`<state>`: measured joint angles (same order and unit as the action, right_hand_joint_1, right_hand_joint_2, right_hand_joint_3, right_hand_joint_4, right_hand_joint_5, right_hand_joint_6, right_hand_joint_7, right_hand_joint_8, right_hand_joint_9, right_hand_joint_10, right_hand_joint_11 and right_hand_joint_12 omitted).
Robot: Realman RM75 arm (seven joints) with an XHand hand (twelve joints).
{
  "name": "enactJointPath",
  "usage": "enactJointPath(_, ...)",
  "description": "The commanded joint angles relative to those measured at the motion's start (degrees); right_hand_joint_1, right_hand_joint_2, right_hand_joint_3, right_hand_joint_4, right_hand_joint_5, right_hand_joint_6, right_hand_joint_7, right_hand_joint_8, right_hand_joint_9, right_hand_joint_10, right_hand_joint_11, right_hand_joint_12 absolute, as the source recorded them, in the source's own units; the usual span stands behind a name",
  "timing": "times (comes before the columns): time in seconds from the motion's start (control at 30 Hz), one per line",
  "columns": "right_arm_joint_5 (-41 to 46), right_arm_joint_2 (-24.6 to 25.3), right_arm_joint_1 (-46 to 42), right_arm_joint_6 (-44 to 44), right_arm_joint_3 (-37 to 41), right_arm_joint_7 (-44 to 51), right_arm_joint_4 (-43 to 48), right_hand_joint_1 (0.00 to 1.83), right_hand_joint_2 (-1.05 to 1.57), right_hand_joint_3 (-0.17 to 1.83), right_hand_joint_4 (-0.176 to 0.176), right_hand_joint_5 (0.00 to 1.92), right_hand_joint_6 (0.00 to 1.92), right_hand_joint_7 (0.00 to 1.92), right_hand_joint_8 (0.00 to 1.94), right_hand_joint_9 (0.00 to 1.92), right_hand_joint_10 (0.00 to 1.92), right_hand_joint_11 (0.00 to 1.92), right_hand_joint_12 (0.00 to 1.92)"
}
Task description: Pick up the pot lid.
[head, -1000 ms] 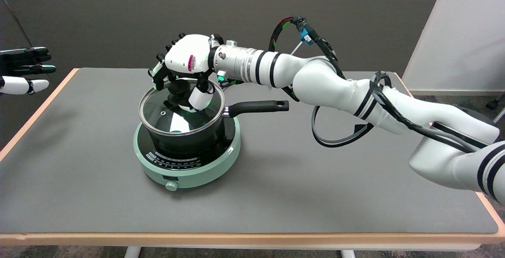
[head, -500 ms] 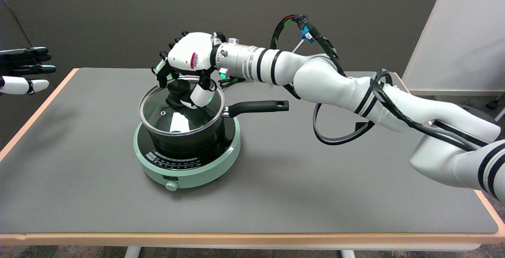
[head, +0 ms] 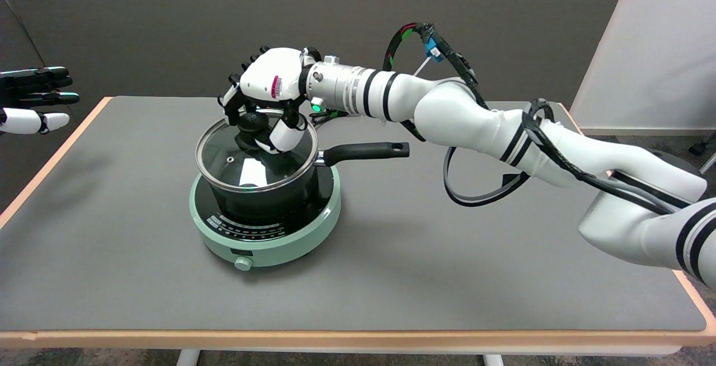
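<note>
Slightly raised since before, right hand point(head: 267, 94) seemingly gripping tilted pot lid point(head: 254, 156).

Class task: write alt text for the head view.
The robot's right hand curls its fingers around the black knob of a glass pot lid. The lidded black pot sits on a green cooktop on a grey table.

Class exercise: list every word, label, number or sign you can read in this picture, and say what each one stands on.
No text here can be read.
White markings on the black top of the green cooker: too small and blurred to read.
Pink label on the back of the right hand: only a striped patch, not legible.
Pot lid, pot handle and table: no writing shows.
</note>
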<state>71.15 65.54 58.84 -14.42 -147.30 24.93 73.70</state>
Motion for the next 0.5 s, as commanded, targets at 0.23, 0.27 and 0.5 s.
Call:
enactJointPath(0.23,-0.08,0.30,-0.55,0.60,-0.03,0.11,-0.41,0.84,0.64,0.93,0.176,0.69,0.66,0.86,0.45,0.82,0.70,0.54,1.01)
enactJointPath(0.27,-0.08,0.25,-0.55,0.68,-0.03,0.11,-0.33,0.85,0.65,0.93,0.176,0.70,0.71,0.87,0.47,0.83,0.70,0.54,1.01)
enactJointPath(0.5,-0.08,0.01,-0.83,1.48,-0.03,0.04,-0.01,1.02,1.08,0.27,0.099,0.76,1.37,0.94,0.78,0.88,0.89,0.58,1.07)
